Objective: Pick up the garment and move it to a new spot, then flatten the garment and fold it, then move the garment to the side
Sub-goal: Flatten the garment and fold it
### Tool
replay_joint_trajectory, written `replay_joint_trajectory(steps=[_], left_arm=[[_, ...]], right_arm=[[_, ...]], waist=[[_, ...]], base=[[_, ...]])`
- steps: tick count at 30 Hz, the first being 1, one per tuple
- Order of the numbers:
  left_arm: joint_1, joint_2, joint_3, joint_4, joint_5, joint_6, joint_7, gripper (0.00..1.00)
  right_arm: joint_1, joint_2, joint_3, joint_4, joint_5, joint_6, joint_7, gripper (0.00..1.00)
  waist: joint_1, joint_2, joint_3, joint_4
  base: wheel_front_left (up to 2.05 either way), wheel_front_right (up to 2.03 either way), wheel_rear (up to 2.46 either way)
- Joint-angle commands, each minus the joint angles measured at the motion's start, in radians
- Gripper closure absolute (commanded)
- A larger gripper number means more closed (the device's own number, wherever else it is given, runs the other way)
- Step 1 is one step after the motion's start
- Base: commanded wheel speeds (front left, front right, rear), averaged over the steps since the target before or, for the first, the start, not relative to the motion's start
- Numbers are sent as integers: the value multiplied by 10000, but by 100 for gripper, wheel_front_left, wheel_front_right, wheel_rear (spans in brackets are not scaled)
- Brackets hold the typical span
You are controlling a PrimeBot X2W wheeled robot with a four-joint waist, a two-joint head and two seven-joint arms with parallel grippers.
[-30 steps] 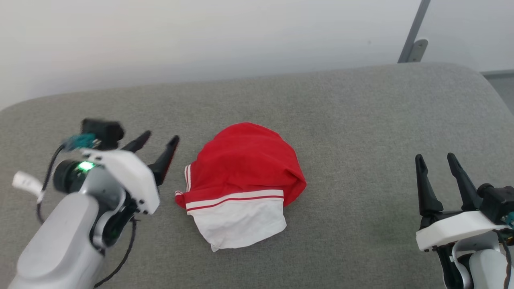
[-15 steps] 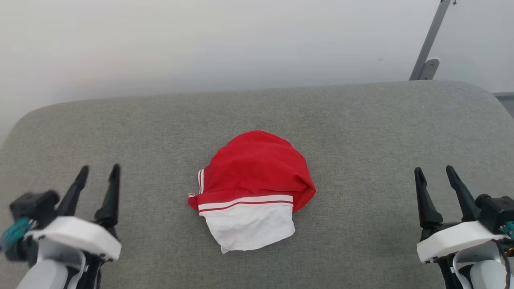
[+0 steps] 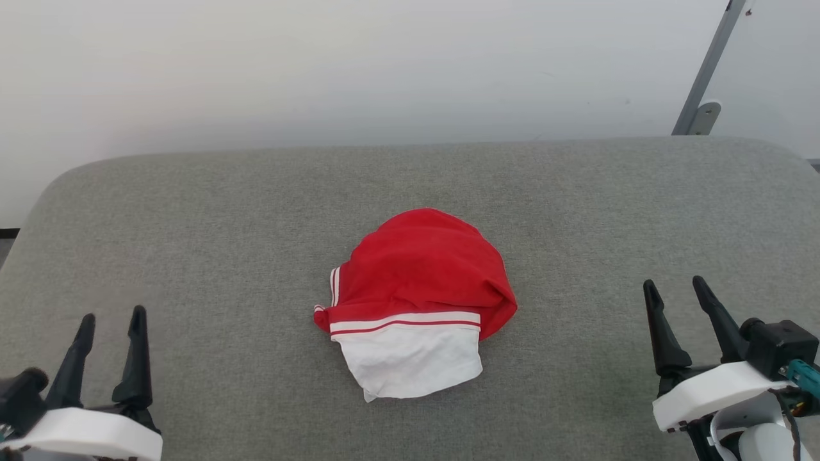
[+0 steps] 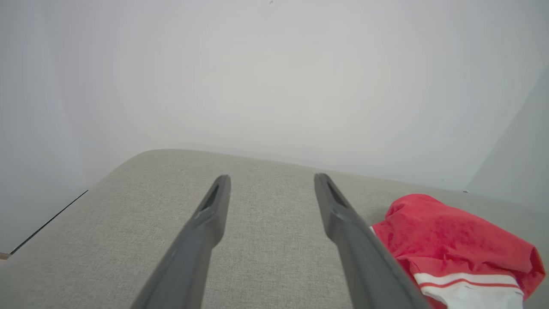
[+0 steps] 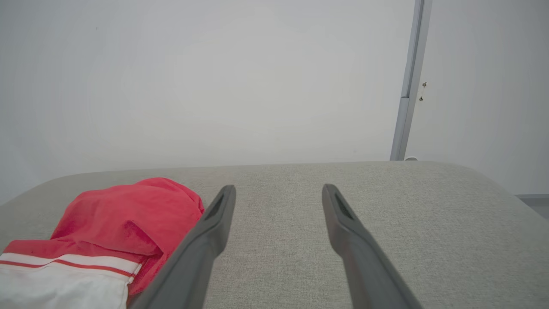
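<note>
Item: garment (image 3: 416, 282), red cloth with a white section and red-and-white stripe trim. It lies bunched in a loose heap at the centre of the grey fabric-covered tabletop (image 3: 224, 224).
Left end effector (image 3: 111, 315): fingers spread, empty, at the near left, well apart from the garment.
Right end effector (image 3: 674, 285): fingers spread, empty, at the near right, also well apart.
Backdrop: pale wall (image 3: 320, 70); grey metal post (image 3: 705, 77) at far right.

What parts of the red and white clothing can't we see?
- Head view: the garment lies bunched on the grey cushion; its own folds hide the collar, underside and any second sleeve.
- Left wrist view: one finger of the left pincer and the bottom edge hide the garment's near corner.
- Right wrist view: the left and bottom edges cut off its white part.
</note>
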Motion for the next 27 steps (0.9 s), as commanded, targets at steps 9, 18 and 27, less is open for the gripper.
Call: replay_joint_trajectory(steps=[9,18,27], left_arm=[[626,-873,1194,-312,880,-625,-57,0],[652,-1431,1721,-392,1244,-991,-56,0],[334,-1835,1631,-348,1509,-1266,-57,0]], right_arm=[[112,-171,498,-77,268,-1,232,0],[10,-427,1727,-68,753,0,913,0],[-502,-1051,3874,-33,1909,-1,2552,0]], waist=[[0,0,27,168],[0,0,88,414],[0,0,407,1084]], base=[[0,0,0],[0,0,0],[0,0,0]])
